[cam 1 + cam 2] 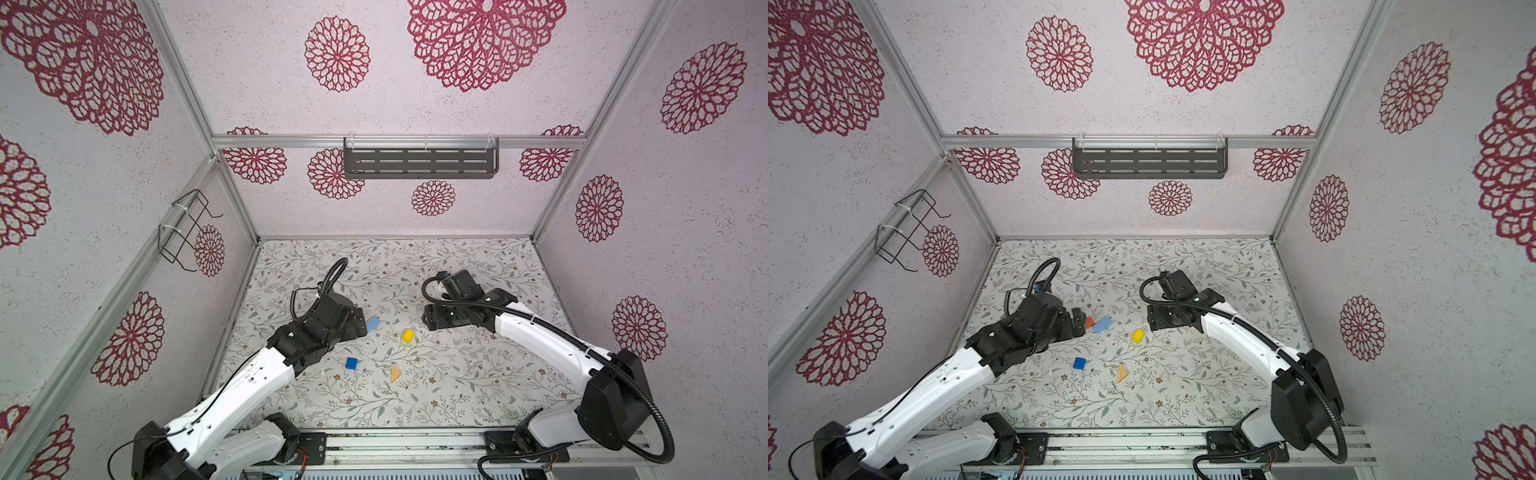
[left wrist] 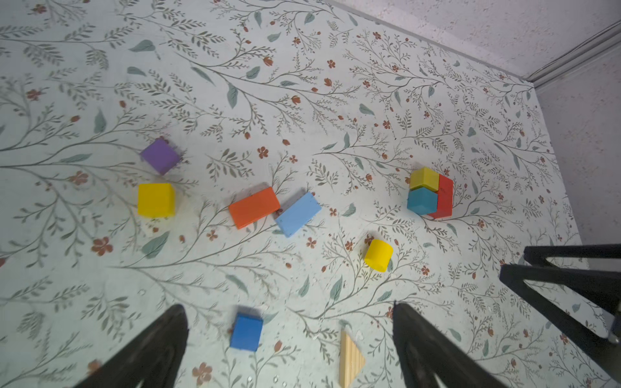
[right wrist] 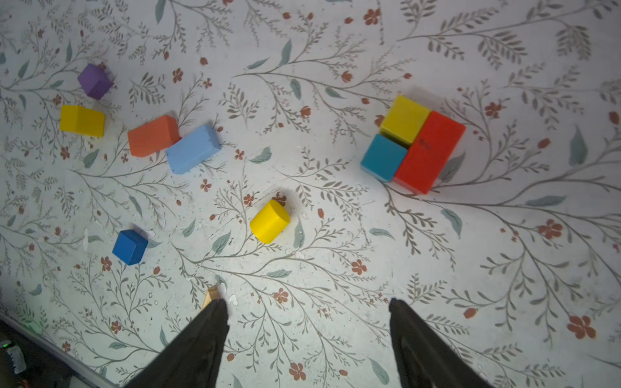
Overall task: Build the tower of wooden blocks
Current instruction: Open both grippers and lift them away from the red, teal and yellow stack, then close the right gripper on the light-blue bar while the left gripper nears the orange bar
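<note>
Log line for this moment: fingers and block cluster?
left gripper: open, empty | right gripper: open, empty | red brick, yellow cube, teal cube: clustered, touching

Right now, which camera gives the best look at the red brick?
The right wrist view: the red brick is large and sharp, its top face fully showing. The left wrist view shows it smaller and partly hidden. Neither top view shows it.

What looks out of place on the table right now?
No tower stands. The wood blocks lie scattered: orange brick and light blue brick touch, askew; the yellow cylinder seems tipped on its side. Only a yellow cube, teal cube and red brick sit packed together. Left end effector and right end effector are open, empty.
</note>
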Motion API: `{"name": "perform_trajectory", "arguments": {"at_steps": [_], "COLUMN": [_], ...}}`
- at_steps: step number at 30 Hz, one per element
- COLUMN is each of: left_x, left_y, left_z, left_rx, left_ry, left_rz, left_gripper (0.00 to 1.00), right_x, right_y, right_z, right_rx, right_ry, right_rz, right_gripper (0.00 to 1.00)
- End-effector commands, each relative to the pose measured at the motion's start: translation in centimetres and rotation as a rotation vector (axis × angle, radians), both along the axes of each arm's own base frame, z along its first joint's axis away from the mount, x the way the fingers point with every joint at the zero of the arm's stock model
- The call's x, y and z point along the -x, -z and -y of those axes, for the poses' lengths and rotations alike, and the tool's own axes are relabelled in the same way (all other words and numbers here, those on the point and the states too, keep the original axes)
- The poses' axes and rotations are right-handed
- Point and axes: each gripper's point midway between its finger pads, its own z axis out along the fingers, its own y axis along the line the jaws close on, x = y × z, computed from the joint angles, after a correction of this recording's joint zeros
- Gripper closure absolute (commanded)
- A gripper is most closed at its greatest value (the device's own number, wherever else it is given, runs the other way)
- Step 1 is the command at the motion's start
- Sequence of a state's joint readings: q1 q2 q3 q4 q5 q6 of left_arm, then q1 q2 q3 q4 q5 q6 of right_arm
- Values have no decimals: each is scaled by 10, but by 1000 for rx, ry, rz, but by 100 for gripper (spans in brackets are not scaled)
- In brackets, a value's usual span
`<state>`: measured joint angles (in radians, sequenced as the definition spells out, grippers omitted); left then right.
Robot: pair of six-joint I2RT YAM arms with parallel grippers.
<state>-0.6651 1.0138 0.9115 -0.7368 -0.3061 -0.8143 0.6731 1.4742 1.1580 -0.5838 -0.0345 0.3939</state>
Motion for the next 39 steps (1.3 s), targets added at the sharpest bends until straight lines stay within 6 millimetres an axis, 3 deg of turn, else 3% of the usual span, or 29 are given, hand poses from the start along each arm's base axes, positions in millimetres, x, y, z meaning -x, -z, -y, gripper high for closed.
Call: {"name": "perform_trajectory", "arguments": {"at_steps": [1, 10, 19, 26, 34, 39], "left_x": [26, 57, 70, 83, 85, 85], "left_y": [0, -43, -52, -59, -63, -58], "left_z": [-33, -64, -70, -85, -90, -90], "left_rx": [-54, -55, -35, -39, -11, -21], "left_ry": [-71, -47, -18, -39, -64, -64], "left_rz": [-31, 18, 42, 67, 104, 92], "left_gripper": [3, 3, 3, 3, 3, 3], "right_x": [-6, -28, -37, -37, -39, -46], "right_y": [-1, 18, 39, 58, 81, 83], "right_z": [-24, -102, -167, -180, -172, -174], "right_rx": [29, 95, 141, 191, 260, 280], "right_ry": [-31, -138, -262, -318, -322, -317], "right_rz": [28, 23, 23, 9, -9, 14], "right_gripper": [19, 17, 13, 12, 10, 13]}}
